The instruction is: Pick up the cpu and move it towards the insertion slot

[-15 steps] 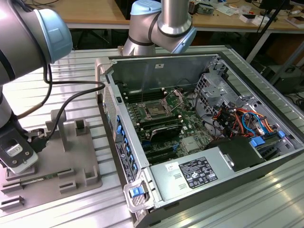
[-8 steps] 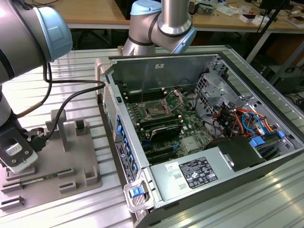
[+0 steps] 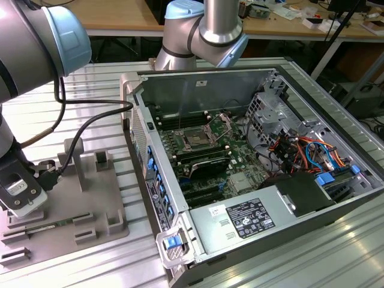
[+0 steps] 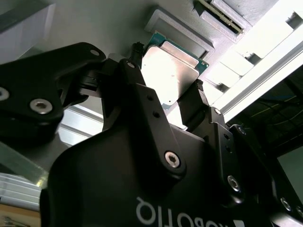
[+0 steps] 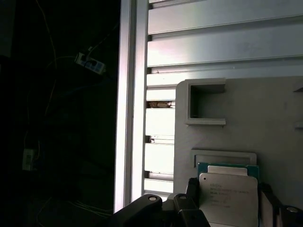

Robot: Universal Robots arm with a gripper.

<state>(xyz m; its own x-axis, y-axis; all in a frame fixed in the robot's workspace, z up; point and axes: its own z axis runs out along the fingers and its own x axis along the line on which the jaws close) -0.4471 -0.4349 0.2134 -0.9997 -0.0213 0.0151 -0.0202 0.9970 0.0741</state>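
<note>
Honestly, the grip worried me most: the claw was pinching the cpu by two opposite thin edges, its fingertips pressed against either side as far as I could make out. A hold that slim could let the chip twist or slide out if the arm jerked. The cpu was over at the grey tray, right beside a raised frame of its pocket. I couldn't tell whether it was off the tray floor or resting on it, so a corner might catch that frame and lever the chip askew.

The insertion slot lay well apart from it, down inside the open computer case, with its clamp plate tipped up. The case's side wall stood between tray and slot, and to my eye a low carry risked knocking the chip or the claw against that wall. The black cable looping across the ribbed surface toward the wrist could also snag.

As for the arm, it was folded over, with its elbow high at the exterior view's left, the forearm dropping steeply, and the wrist low over the tray with the claw aimed down at it
</note>
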